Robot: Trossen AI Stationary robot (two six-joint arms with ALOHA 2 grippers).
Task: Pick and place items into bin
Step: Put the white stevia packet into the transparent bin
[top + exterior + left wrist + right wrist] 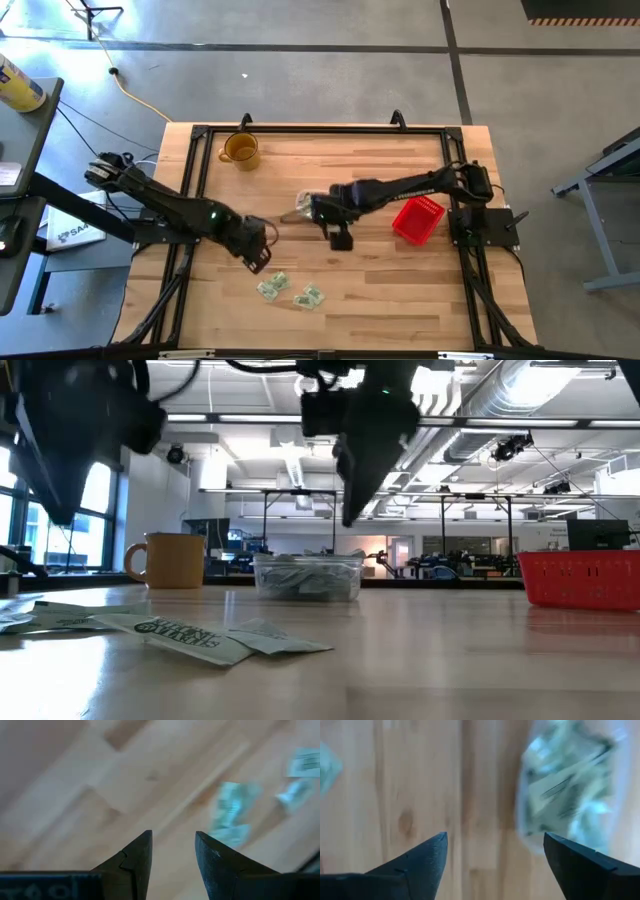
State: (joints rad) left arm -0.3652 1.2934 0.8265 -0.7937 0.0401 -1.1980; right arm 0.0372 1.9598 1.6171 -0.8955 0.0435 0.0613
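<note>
Several pale green and white crinkled packets (272, 287) lie flat on the wood near the table's near edge, also in the low view (180, 635) and blurred in the left wrist view (230, 815). More packets fill the small clear bin (303, 207), which stands mid-table (307, 577) and shows in the right wrist view (570, 790). My left gripper (258, 256) hovers open above the table, just left of and beyond the loose packets (173, 837). My right gripper (322, 212) hovers open and wide beside the bin's right side (495, 837), holding nothing.
An amber mug (240, 150) stands near the far left corner (175, 560). A red mesh basket (417, 220) sits right of the bin (580, 578). A black frame (320, 128) runs along the table's edges. Bare wood lies between the packets and the basket.
</note>
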